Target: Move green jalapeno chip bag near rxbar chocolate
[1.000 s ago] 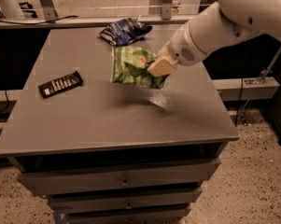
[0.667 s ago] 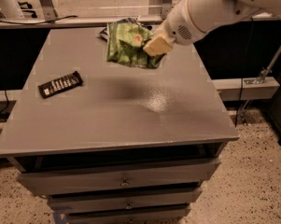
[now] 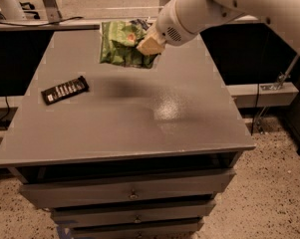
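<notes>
The green jalapeno chip bag hangs in the air above the far middle of the grey table, held at its right edge by my gripper. The gripper's tan fingers are closed on the bag's foil. The white arm comes in from the upper right. The rxbar chocolate, a flat black wrapper with white lettering, lies on the table's left side, well left and nearer than the bag.
A dark blue and white snack bag lies at the table's far edge, mostly hidden behind the green bag. Drawers run below the tabletop at the front. A low shelf stands to the right.
My gripper has lifted the green bag off the table and carried it up and toward the far edge, slightly left. The black bar has not moved.
</notes>
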`<move>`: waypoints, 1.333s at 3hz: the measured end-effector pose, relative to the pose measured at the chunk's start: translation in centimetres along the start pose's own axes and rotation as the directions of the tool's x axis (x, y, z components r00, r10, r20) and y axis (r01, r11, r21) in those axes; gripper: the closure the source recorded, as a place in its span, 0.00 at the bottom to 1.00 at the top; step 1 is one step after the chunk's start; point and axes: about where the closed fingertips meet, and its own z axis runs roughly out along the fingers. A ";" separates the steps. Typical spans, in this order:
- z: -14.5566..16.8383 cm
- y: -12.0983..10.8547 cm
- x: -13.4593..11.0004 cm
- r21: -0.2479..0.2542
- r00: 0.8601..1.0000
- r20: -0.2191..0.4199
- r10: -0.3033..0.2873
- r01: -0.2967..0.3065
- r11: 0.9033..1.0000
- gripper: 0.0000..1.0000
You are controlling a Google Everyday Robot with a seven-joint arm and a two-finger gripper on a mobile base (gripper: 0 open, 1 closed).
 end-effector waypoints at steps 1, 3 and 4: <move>2.6 0.6 0.7 -0.013 1.000 0.001 -0.010 0.010 1.000 1.00; 6.1 2.1 3.2 -0.053 1.000 -0.014 0.017 -0.018 0.998 0.59; 7.0 2.6 3.8 -0.066 1.000 -0.017 0.026 -0.027 0.997 0.36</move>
